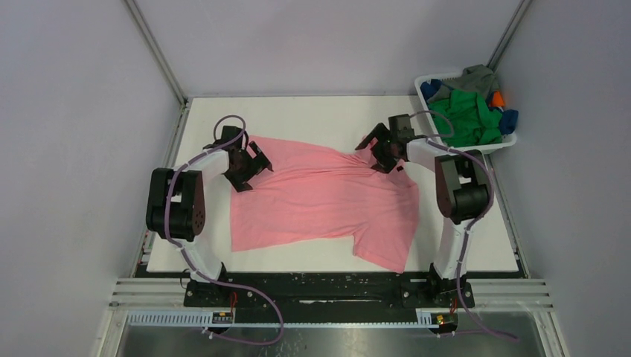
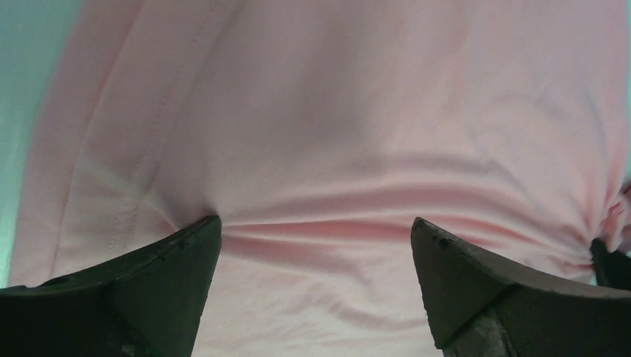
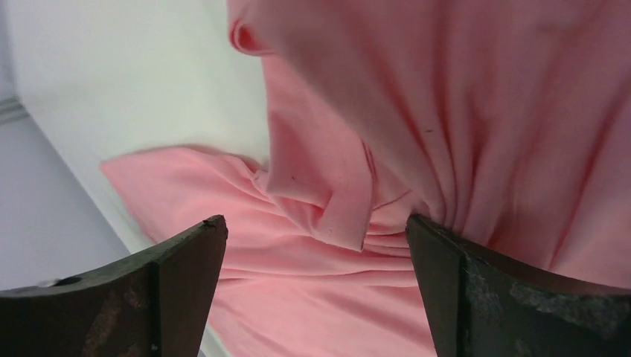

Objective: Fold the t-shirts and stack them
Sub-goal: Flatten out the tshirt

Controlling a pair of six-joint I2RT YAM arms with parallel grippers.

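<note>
One pink t-shirt (image 1: 320, 197) — lengthwise left-right.

From above, the left gripper (image 1: 257, 167) and right gripper (image 1: 376, 154) cover the far corners of the salmon pink t-shirt (image 1: 320, 201) — whether they touch the cloth cannot be told. In the white plastic basket (image 1: 429, 95), the blue t-shirt (image 1: 508, 120) and orange t-shirt (image 1: 498, 97) show only as scraps, mostly buried. Both wrist views cut the pink shirt off at their edges. A dark shape (image 2: 612, 269) at the left wrist view's right edge is unidentifiable.
</note>
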